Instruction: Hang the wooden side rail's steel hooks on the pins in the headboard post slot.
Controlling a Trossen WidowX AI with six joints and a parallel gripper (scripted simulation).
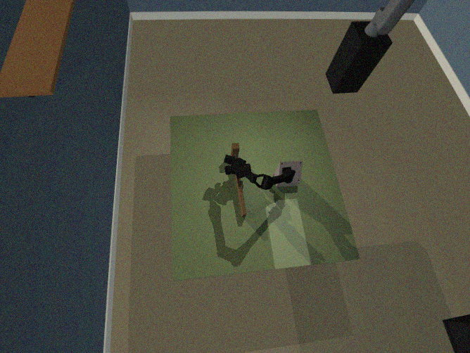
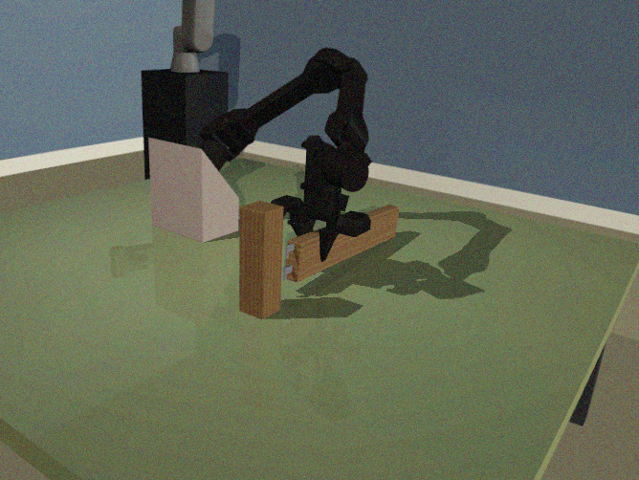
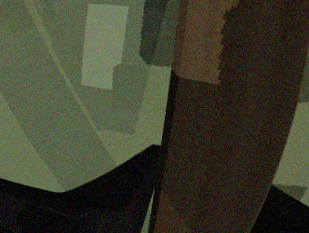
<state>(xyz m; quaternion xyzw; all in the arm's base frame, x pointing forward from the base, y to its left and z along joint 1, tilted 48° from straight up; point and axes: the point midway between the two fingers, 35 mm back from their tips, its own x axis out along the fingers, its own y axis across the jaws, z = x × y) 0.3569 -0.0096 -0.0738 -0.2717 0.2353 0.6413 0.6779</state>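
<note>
The wooden post [image 1: 235,145] [image 2: 260,263] stands upright on the green table top. My gripper [image 2: 313,240] [image 3: 186,157] is shut on the wooden rail [image 1: 240,201] [image 2: 383,224] [image 3: 228,154], near its hook end. The upper steel hook [image 2: 289,250] and lower steel hook [image 2: 287,272] stick out towards the post, very close to it. The post's edge hides the slot and pins, so I cannot tell whether the hooks are in the slot. The rail's near end is a little above the table. I cannot tell whether its far end touches.
The pale pink block [image 1: 297,167] [image 2: 178,190] under my arm's base stands beside the post and rail. A black pedestal [image 1: 354,60] [image 2: 163,105] with a grey arm stands farther back. My arm arches over the green table top [image 1: 197,246] [image 2: 413,371] and casts shadows.
</note>
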